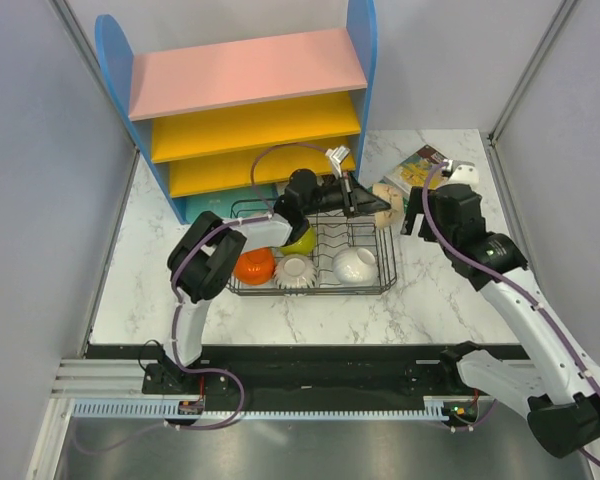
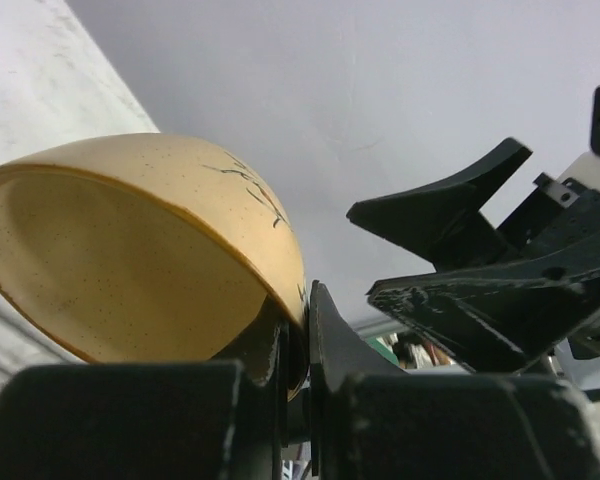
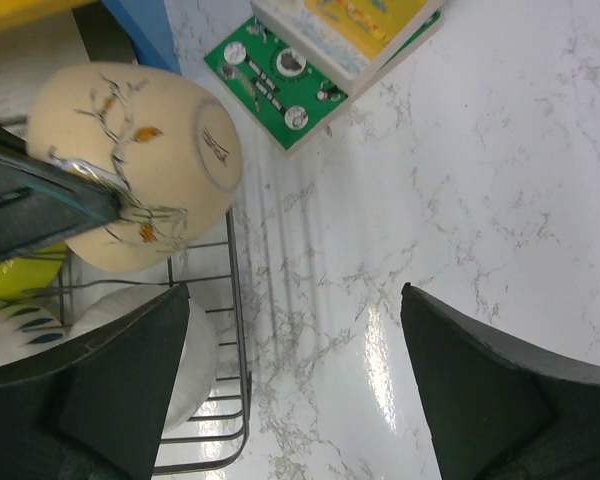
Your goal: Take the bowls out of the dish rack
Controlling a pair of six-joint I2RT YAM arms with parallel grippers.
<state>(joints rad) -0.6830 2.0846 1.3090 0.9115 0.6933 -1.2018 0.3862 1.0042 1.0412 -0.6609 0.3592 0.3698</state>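
Left arm reaches across the dish rack (image 1: 385, 286) toward its far right corner. Left fingers (image 2: 298, 335) are pressed onto the rim of a cream bowl (image 3: 130, 150), one finger inside and one outside. The bowl is tipped on its side. In the right wrist view its base ring faces the camera, with a thin branch pattern and small orange marks on the outer wall. In the left wrist view its speckled inside is open toward the camera, with bare wall behind it. In the top view the bowl sits at the rack's far right corner, partly past the wire edge. Contact with the wire cannot be told.

Right fingers (image 3: 292, 305) are spread wide and hold nothing. They sit just right of the cream bowl, over the rack's right edge and the marble table (image 3: 460, 200). No contact with the bowl is seen.

The rack stands in the middle of the table, in front of the blue shelf unit (image 1: 250, 70). Four bowls are in the rack:
- an orange bowl (image 1: 254, 265) at the near left
- a ribbed white bowl (image 1: 294, 271) beside it
- a plain white bowl (image 1: 356, 265) at the near right
- a yellow-green bowl (image 1: 304, 241) behind them, partly under the left arm

A green board (image 3: 272, 72) with a book (image 3: 370, 20) on top lies on the table beyond the rack's right side.
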